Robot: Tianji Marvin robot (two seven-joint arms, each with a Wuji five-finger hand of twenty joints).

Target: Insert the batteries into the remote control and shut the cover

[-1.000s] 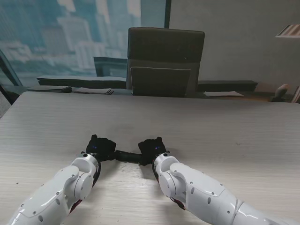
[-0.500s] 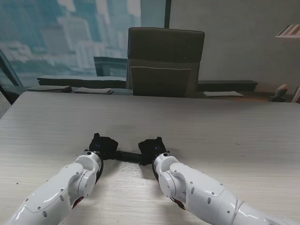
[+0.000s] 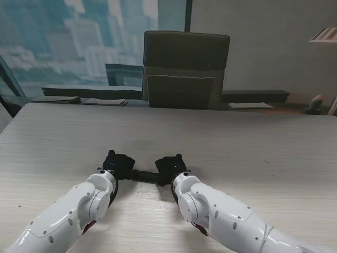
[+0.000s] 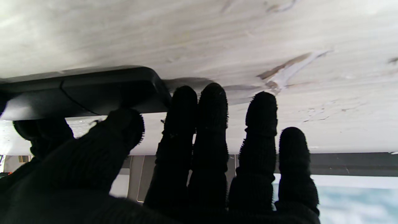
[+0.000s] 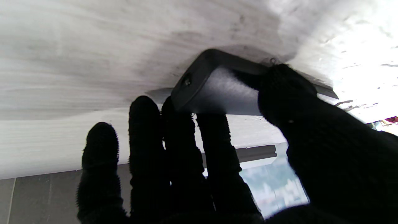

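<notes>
Where both arms meet low over the pale wood-grain table (image 3: 221,137), a black remote control (image 3: 143,175) bridging the gap between the left hand (image 3: 117,164) and the right hand (image 3: 169,165) — one end tucked into each dark glove. Finger spread too small to judge from the stand.

Along the left wrist: knitted black thumb (image 4: 124,124) pressed against the remote's (image 4: 84,91) smooth, matte, round-cornered end; four fingers (image 4: 211,124) straight and nearly side by side, tips just beside that end and close to the streaked table top (image 4: 217,37). Thin seam line curving across the plastic. Loosely clasped rather than clenched.

Along the right wrist: thumb (image 5: 286,90) laid over the remote's (image 5: 214,90) flat grey-black face, fingers (image 5: 177,130) reaching beneath its rounded end — a pinch around the body. Small round hole in the end face. Fuzzy glove fabric against hard, sleek casing; little finger apart from the rest, touching nothing.
</notes>
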